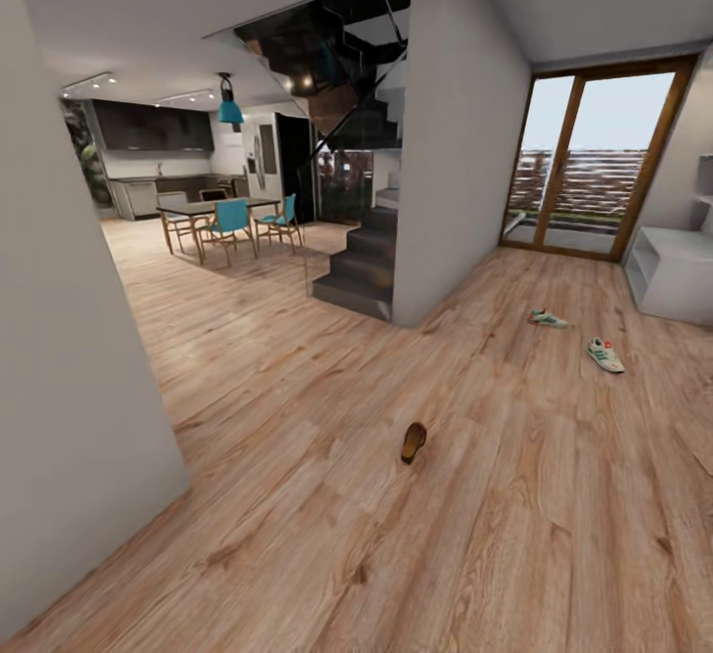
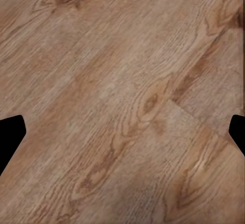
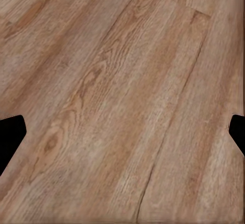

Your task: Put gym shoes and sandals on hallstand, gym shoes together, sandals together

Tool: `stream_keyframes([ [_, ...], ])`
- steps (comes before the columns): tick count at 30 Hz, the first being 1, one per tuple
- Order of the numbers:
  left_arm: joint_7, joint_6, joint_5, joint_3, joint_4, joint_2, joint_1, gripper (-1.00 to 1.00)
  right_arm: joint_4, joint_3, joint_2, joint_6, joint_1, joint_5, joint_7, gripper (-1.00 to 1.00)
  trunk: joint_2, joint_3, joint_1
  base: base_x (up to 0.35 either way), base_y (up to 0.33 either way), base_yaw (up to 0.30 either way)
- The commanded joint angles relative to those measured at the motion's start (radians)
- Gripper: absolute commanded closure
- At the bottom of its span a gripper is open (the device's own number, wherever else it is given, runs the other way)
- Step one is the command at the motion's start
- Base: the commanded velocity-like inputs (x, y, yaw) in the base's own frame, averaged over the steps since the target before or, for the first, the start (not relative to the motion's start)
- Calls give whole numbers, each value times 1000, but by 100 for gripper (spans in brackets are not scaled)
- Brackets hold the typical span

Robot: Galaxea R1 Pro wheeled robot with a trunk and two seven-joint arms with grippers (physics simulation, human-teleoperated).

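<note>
Left tool (image 2: pixel 122 134): its two black fingertips (image 2: pixel 10 134) show at opposite edges of the left wrist view, spread wide apart, with nothing between them but bare planks; it is open and empty.
Right tool (image 3: pixel 122 134): the same stance in the right wrist view, black fingertips (image 3: pixel 10 134) far apart over wood grain; open and empty.
Floor (image 1: pixel 297 494): light brown wood-grain planks, lying under both tools and running on through the corridor in the head view.
Sandal (image 1: pixel 414 442): one dark brown sandal with a tan footbed lies on the floor ahead in the head view, well apart from both tools.
Second sandal: cannot tell where it is.
Gym shoes: two cream-white sneakers with green stripes lie on the floor beyond the sandal and to its right; the farther shoe (image 1: pixel 547 318) and the nearer shoe (image 1: pixel 605 355) are near each other but not touching.
Shoe rack (image 1: pixel 673 272): a pale grey-white unit stands at the right edge of the head view, just past the gym shoes, partly cut off by the frame.
Glass door (image 1: pixel 594 167): wood-framed, at the corridor's far end, beside the shoe rack.
Stairs (image 1: pixel 361 262): dark steps left of the corridor wall.
Dining table (image 1: pixel 218 207): with teal chairs, far off on the left before a kitchen.
</note>
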Motion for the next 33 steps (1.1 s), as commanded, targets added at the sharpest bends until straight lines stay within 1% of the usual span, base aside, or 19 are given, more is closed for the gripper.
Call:
stream_keyframes([
  [1,-1,-3,7,-1,1,0,0,-100,1,-1,0,-3,-1,1,1,-100,-8,-5,4,0,0,-210],
  [33,-1,-3,5,-1,1,0,0,-100,2,-1,1,-4,-1,1,1,-100,-232,-145,127,0,0,-209],
])
